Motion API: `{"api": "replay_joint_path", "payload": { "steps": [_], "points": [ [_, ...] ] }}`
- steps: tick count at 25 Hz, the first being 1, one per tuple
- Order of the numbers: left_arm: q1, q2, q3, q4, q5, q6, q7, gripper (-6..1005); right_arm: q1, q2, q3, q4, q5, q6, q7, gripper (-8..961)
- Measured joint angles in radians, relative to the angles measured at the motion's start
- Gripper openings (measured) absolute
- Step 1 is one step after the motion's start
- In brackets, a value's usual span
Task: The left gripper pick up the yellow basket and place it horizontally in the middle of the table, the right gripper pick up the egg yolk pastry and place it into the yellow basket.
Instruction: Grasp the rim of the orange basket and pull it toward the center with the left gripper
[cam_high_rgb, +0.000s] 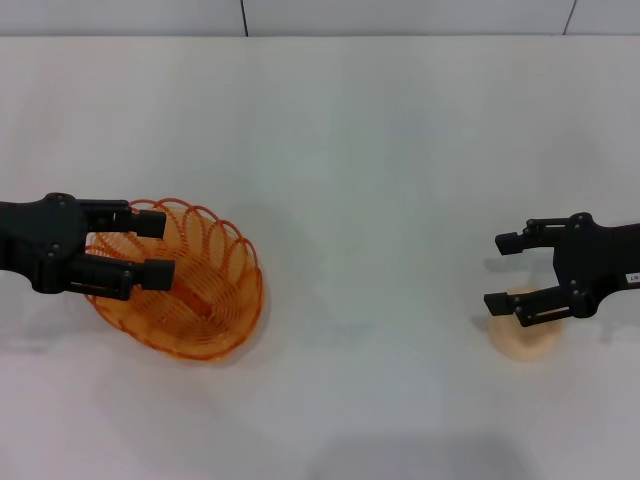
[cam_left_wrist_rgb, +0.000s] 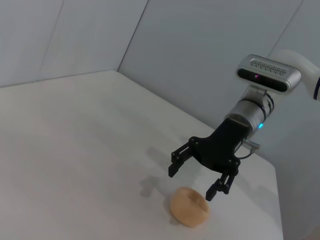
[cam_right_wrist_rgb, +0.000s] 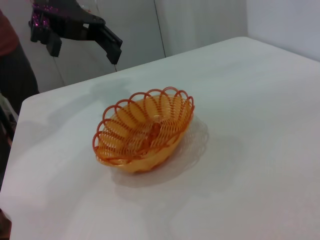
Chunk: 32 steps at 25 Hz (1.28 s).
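The yellow basket (cam_high_rgb: 215, 290) sits on the white table (cam_high_rgb: 380, 200) at the left, tilted diagonally; it also shows in the right wrist view (cam_right_wrist_rgb: 145, 132). My left gripper (cam_high_rgb: 165, 247) is open and empty over the basket's left rim. In the right wrist view the left gripper (cam_right_wrist_rgb: 82, 47) hangs clearly above the basket, not touching it. The egg yolk pastry (cam_high_rgb: 527, 338) lies on the table at the right. My right gripper (cam_high_rgb: 493, 272) is open and empty just above the pastry's far side. In the left wrist view the right gripper (cam_left_wrist_rgb: 191, 184) hovers over the pastry (cam_left_wrist_rgb: 189, 206).
The table's far edge meets a grey wall (cam_high_rgb: 400, 15). In the left wrist view the table's corner edge (cam_left_wrist_rgb: 275, 200) lies well to the right of the pastry. Bare white tabletop lies between the basket and the pastry.
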<state>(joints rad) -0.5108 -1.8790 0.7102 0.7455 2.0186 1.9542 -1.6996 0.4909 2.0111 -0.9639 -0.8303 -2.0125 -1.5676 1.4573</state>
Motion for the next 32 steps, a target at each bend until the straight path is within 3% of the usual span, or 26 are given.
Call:
{"api": "replay_joint_path", "payload": {
  "steps": [25,32],
  "points": [
    [0.000,0.000,0.000,0.000,0.000,-0.001,-0.005,891,0.000,0.000,0.001,-0.001,0.000,0.000,0.000,839],
    [-0.010,0.016,0.000,0.000,0.008,-0.002,-0.035,891,0.000,0.000,0.002,-0.002,0.000,0.000,0.000,838]
  ]
}}
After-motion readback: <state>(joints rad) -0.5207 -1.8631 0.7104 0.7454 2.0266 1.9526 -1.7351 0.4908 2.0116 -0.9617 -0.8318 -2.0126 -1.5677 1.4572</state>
